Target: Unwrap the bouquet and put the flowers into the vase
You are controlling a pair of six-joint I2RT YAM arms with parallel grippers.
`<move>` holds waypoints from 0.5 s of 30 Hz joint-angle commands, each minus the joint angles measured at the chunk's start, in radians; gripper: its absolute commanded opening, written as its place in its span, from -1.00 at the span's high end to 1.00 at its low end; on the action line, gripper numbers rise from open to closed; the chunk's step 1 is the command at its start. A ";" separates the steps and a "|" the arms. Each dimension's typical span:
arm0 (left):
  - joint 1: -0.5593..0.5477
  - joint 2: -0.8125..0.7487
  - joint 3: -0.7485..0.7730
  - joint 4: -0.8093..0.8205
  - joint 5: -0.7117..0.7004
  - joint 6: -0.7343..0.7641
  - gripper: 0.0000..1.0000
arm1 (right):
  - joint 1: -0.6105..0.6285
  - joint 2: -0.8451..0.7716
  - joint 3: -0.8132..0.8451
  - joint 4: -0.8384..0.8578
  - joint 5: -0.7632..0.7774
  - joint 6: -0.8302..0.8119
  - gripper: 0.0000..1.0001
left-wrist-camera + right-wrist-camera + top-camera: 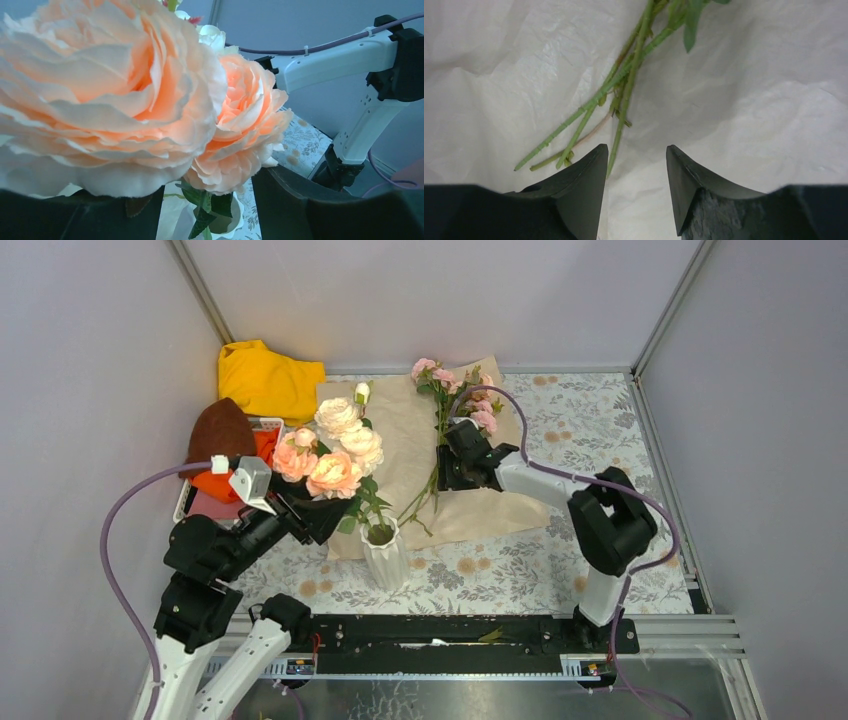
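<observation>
**Left gripper** (207,182). The fingers (310,210) stand apart with nothing clamped between them, so the hand is open. The roses (335,448) (peach, pink and cream heads) fill the space just above and ahead of the fingertips. Their leaves hang in the gap between the fingers, and neither finger appears to touch them. Below and ahead of that gap stands the vase (385,558), white, ribbed and upright, with the rose stems in its mouth.

**Right gripper** (636,149). The jaws are parted and nothing is held. The gripper points down at the paper (405,440), which lies spread flat beneath it. The sprig (452,390) of small pink blooms lies on the paper.
- Its thin green stems (624,90) lie just ahead of the fingertips, toward the left of the wrist view.
- One stem end reaches the inner edge of the finger on that side (contact cannot be told).
- Its blooms lie farther ahead of the gripper, near the paper's far edge.

The vase stands on this gripper's left, back toward the arm bases and apart from it.

**Surroundings.** Beyond the left gripper, toward the far corner, lies a yellow cloth (265,380). The vase and paper rest on a floral table cover (560,570).
</observation>
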 commanded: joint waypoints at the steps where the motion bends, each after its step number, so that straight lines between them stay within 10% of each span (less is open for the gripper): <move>1: 0.006 -0.013 0.050 -0.061 -0.070 0.058 -0.34 | -0.006 0.087 0.097 0.041 -0.077 0.025 -0.07; 10: 0.005 -0.056 0.061 -0.097 -0.211 0.079 -0.35 | -0.005 0.227 0.188 0.024 -0.110 0.032 -0.02; 15: 0.005 -0.061 0.086 -0.109 -0.246 0.075 -0.35 | -0.005 0.266 0.202 0.023 -0.108 0.033 0.40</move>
